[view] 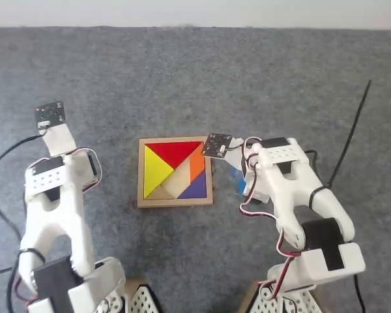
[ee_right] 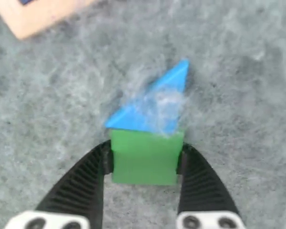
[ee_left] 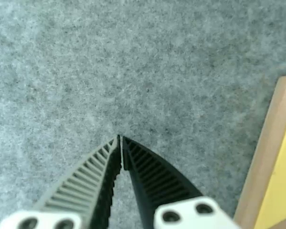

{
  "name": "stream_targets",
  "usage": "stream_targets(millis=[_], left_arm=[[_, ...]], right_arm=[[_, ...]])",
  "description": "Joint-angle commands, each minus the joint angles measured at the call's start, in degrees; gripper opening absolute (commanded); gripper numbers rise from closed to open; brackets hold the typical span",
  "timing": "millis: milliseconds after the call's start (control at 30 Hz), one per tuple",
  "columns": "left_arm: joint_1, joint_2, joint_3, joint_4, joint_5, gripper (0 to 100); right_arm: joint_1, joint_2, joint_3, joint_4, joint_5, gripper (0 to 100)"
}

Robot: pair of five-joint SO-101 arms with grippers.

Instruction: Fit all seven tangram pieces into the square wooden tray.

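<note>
1. Tray (view: pixel 176 203) lies on grey carpet (view: pixel 182 72) between the two arms. The high view shows its contents: a red triangle (view: pixel 174 152) at the far side, a yellow triangle (view: pixel 155 171) toward the left arm, and an orange piece (view: pixel 197 166) and a purple triangle (view: pixel 195 189) toward the right arm. A pale patch in the middle could be a piece or bare wood.
2. Green square (ee_right: pixel 144 164) is outside the tray, pinched by two opposite sides in the right gripper (ee_right: pixel 144 149). The right wrist view gives this grip. Whether the square rests on the carpet or hangs above it cannot be told.
3. Blue piece (ee_right: pixel 150 107) lies flat on the carpet, touching the square's far edge. From above, a sliver of blue shows beside the right arm, near the tray's right rim.
4. Left gripper (ee_left: pixel 120 139) has its fingers pressed together, holding nothing, over carpet. Its wrist view catches the tray's rim and a yellow edge nearby, and the high view places that arm left of the tray, apart from it.
</note>
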Motion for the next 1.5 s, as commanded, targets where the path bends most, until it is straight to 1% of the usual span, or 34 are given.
stream_targets(millis=[0, 133, 367, 467, 567, 700, 767, 833, 933, 1067, 1267, 1333, 1467], left_arm=[[0.44, -0.53, -0.66, -1.14, -0.53, 1], [0.44, -0.53, -0.66, -1.14, -0.53, 1], [0.44, -0.53, -0.66, -1.14, -0.53, 1], [0.44, -0.53, -0.66, -1.14, -0.53, 1], [0.44, -0.53, -0.66, -1.14, -0.53, 1], [0.44, -0.53, -0.66, -1.14, -0.53, 1], [0.44, -0.53, -0.66, -1.14, -0.53, 1], [0.44, -0.44, -0.66, -1.14, -0.53, 1], [0.44, -0.44, -0.66, -1.14, -0.53, 1], [0.44, -0.44, -0.66, -1.14, -0.53, 1], [0.53, -0.44, -0.66, -1.14, -0.62, 1], [0.97, -0.44, -0.66, -1.14, -0.62, 1], [0.97, -0.44, -0.66, -1.14, -0.62, 1]], right_arm=[[-0.40, -3.47, -2.46, 3.03, -3.43, 1.6], [-0.57, -10.07, -2.99, 7.16, -6.15, 1.5], [-1.54, -24.57, -2.99, 14.11, -13.71, 1.6], [-6.37, -28.79, -2.99, 15.08, -19.43, 1.6], [-14.11, -29.23, -3.69, 14.46, -27.25, 1.6], [-23.34, -24.57, -9.49, 12.18, -40.26, 1.6], [-27.12, -20.62, -13.10, 10.68, -44.04, 1.6], [-29.76, -15.78, -16.35, 8.48, -46.24, 1.6], [-31.78, -7.60, -20.57, 5.23, -47.91, 1.6], [-33.27, 2.68, -24.97, 3.56, -47.91, 1.6], [-33.19, 10.95, -29.27, 2.86, -47.47, 1.8], [-33.19, 12.09, -29.80, 2.77, -47.38, 4.8], [-32.84, 13.49, -30.86, 2.77, -46.59, 16.0]])
